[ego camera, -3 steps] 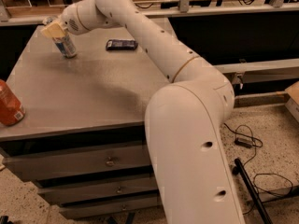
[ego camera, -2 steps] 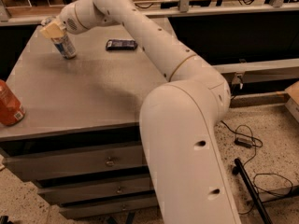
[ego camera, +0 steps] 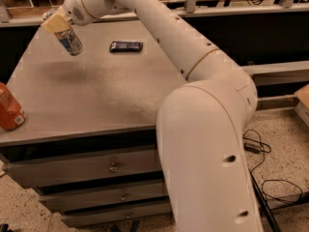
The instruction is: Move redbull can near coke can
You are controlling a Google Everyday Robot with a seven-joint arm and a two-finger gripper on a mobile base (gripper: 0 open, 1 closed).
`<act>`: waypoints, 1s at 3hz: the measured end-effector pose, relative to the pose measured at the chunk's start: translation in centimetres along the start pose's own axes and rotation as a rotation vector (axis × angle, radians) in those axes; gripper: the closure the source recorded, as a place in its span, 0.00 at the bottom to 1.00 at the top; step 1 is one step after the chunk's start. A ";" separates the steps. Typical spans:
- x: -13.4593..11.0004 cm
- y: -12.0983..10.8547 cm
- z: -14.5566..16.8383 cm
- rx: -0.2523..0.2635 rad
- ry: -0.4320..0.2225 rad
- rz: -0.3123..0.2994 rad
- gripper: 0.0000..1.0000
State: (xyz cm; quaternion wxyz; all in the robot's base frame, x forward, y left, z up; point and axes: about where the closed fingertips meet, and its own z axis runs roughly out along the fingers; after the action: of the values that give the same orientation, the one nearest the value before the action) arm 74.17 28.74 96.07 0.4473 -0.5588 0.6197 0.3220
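Note:
The redbull can (ego camera: pixel 70 42), slim and silver-blue, hangs tilted in my gripper (ego camera: pixel 57 24) over the far left part of the grey table (ego camera: pixel 96 95). The gripper is shut on the can's top end, and the can looks lifted off the tabletop. The coke can (ego camera: pixel 9 109), orange-red with a white label patch near its base, stands at the table's front left edge, partly cut off by the frame. The two cans are far apart.
A dark flat packet (ego camera: pixel 126 46) lies on the table's far middle, right of the held can. My white arm (ego camera: pixel 203 129) fills the right foreground. Drawers (ego camera: pixel 96 168) run below the tabletop. Cables (ego camera: pixel 265 178) lie on the floor at right.
The redbull can has risen off the table and tilted in the gripper, moving slightly toward the front. The coke can has not moved.

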 end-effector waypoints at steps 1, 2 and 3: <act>-0.6 3.2 -2.5 -0.040 -0.051 0.004 1.00; -0.6 3.1 -2.4 -0.040 -0.051 0.004 1.00; -1.4 4.5 -2.3 -0.108 -0.127 0.016 1.00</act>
State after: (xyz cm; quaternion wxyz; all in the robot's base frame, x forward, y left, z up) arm 69.28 27.95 97.77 0.4524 -0.5557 0.5762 0.3931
